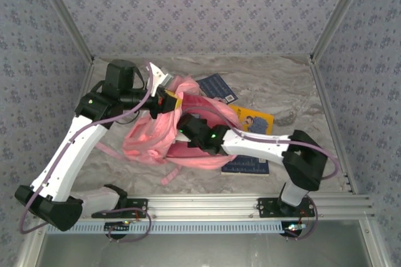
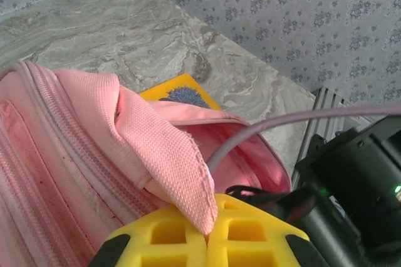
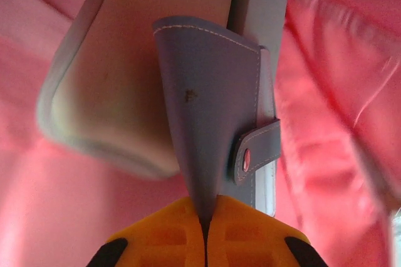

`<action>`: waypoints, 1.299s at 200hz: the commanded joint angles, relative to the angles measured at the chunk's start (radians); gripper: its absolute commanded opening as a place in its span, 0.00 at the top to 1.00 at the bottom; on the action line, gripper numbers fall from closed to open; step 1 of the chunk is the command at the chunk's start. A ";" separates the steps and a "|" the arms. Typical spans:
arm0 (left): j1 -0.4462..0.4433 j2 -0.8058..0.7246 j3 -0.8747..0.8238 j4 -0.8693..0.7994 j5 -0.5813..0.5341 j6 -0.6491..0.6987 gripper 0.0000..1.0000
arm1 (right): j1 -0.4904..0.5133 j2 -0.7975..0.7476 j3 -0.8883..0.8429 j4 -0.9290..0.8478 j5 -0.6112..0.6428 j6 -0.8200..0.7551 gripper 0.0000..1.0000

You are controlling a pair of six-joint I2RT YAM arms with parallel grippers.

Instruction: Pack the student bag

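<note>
Student bag (image 1: pixel 147 138) held open by left jaws clenched on its flap (image 2: pixel 169 154), so right jaws, gripping a wallet (image 3: pixel 207 91), fit inside.

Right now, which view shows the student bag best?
Top external: most of the student bag shows. Left wrist shows its zipper edge and a pinched flap; right wrist, pink lining behind a wallet.

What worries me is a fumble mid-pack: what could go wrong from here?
The left gripper pinches the tip of a fabric flap on the student bag; if it slips, the opening may close on the right arm.
The right gripper holds the lavender wallet by one edge inside the bag; it could twist loose or catch on the tan case beside it.
</note>
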 commanded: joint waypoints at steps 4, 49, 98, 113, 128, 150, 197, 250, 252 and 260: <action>-0.014 -0.023 0.061 0.142 0.055 0.032 1.00 | 0.047 0.113 0.100 0.130 0.055 -0.185 0.96; -0.015 -0.020 0.053 0.154 0.051 0.031 1.00 | 0.084 0.243 0.118 0.371 0.063 -0.389 0.48; -0.018 -0.021 0.048 0.156 0.035 0.038 1.00 | 0.082 0.227 0.094 0.461 0.116 -0.380 0.28; -0.019 -0.022 0.047 0.155 0.026 0.042 1.00 | 0.080 0.206 0.070 0.490 0.130 -0.383 0.28; -0.018 -0.026 0.047 0.149 0.005 0.045 1.00 | 0.078 0.171 0.030 0.535 0.149 -0.382 0.28; -0.018 -0.040 0.040 0.136 -0.053 0.060 1.00 | 0.071 0.105 -0.057 0.603 0.185 -0.353 0.26; -0.019 -0.059 0.025 0.137 -0.093 0.069 1.00 | 0.062 -0.012 -0.193 0.614 0.178 -0.327 0.26; -0.018 -0.069 0.018 0.136 -0.104 0.079 1.00 | 0.026 -0.082 -0.235 0.666 0.256 -0.319 0.28; -0.018 -0.068 0.019 0.136 -0.104 0.079 1.00 | 0.023 -0.084 -0.236 0.665 0.257 -0.319 0.28; -0.019 -0.070 0.018 0.136 -0.107 0.080 1.00 | 0.017 -0.092 -0.237 0.652 0.259 -0.310 0.28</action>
